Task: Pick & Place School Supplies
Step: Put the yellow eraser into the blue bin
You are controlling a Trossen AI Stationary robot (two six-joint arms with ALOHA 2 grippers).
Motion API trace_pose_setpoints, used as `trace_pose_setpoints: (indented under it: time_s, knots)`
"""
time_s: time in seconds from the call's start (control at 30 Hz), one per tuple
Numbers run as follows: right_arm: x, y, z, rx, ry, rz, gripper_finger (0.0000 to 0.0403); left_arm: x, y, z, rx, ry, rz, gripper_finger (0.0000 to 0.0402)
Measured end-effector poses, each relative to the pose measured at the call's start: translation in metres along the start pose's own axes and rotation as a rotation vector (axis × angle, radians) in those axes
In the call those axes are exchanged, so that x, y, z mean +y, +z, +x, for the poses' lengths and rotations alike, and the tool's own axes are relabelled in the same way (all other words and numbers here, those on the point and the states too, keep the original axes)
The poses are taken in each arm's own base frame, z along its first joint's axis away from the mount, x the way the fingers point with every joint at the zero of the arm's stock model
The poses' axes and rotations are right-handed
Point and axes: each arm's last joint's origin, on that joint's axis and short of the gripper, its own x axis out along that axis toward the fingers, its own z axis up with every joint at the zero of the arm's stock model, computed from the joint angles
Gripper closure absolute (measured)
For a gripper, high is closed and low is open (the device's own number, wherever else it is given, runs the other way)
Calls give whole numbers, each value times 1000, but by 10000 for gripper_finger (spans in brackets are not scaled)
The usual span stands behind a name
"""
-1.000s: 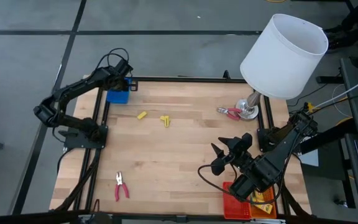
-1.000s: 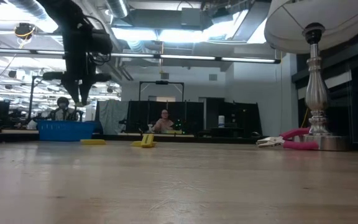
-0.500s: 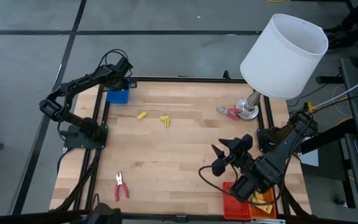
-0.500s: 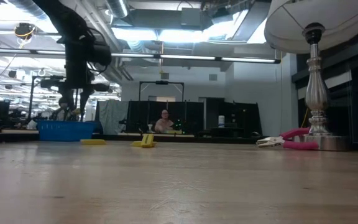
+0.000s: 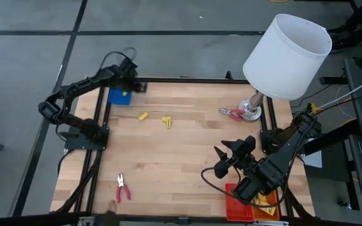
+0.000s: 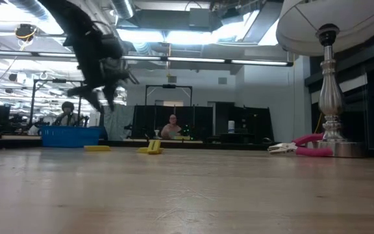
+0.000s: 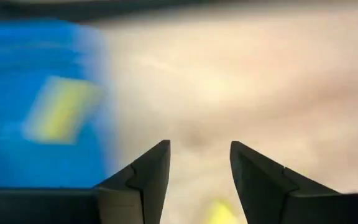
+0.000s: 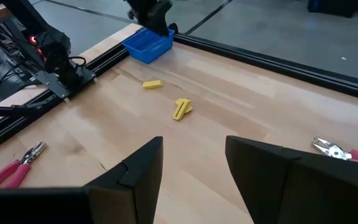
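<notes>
- Hovering beside the blue tray (image 5: pixel 118 96), the left gripper (image 5: pixel 131 81) is spread, empty.
- Waiting near the red tray (image 5: pixel 241 204), the right gripper (image 5: pixel 227 150) gapes, empty.
- One yellow piece (image 5: pixel 126 93) lies in the blue tray; two yellow pieces (image 5: pixel 166 120) and both pliers (image 5: pixel 123 188) lie on the table (image 5: pixel 187 163).

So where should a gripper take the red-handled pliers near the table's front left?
The pliers lie flat, metal nose pointing away from the front edge, red handles splayed toward it. Probably best from straight above, fingers closing across the narrow part near the pivot, where the handles converge.
</notes>
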Motion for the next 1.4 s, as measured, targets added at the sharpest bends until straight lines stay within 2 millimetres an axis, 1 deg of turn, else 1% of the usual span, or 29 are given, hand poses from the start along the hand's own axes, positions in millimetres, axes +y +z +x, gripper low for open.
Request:
trace_pose_setpoints:
  time_s: [0.03,0.1,0.17,0.23,0.33,0.4,0.43,0.5,0.63,0.73,0.87,1.27,1.4]
  knots:
    - [0,0,0,0,0,0,225,-9,-6,1,41,-56,76,241]
    - [0,0,0,0,-1,-1,225,-27,-23,2,115,-83,216,246]
    - [0,0,1,-1,-2,-3,225,-44,-40,3,151,-51,378,250]
    - [0,0,1,-1,-3,-4,225,-62,-59,4,148,10,538,252]
    - [0,0,1,-2,-3,-5,225,-82,-84,9,139,101,744,250]
    - [0,0,1,-2,-3,-6,225,-89,-95,16,158,144,800,243]
    - [0,1,1,-2,-2,-6,225,-91,-98,20,177,153,783,238]
    - [0,1,1,-5,-2,1,225,-90,-99,29,220,155,701,225]
    - [1,0,0,-3,7,18,225,-85,-91,52,305,130,531,197]
    - [2,-1,-2,0,20,29,225,-79,-86,62,331,141,488,180]
    - [4,-3,-5,5,38,57,225,-73,-80,65,332,165,497,172]
    - [4,-4,-7,7,44,76,225,-64,-71,66,339,159,507,172]
    - [4,-4,-7,7,44,75,225,-62,-72,75,393,150,502,175]
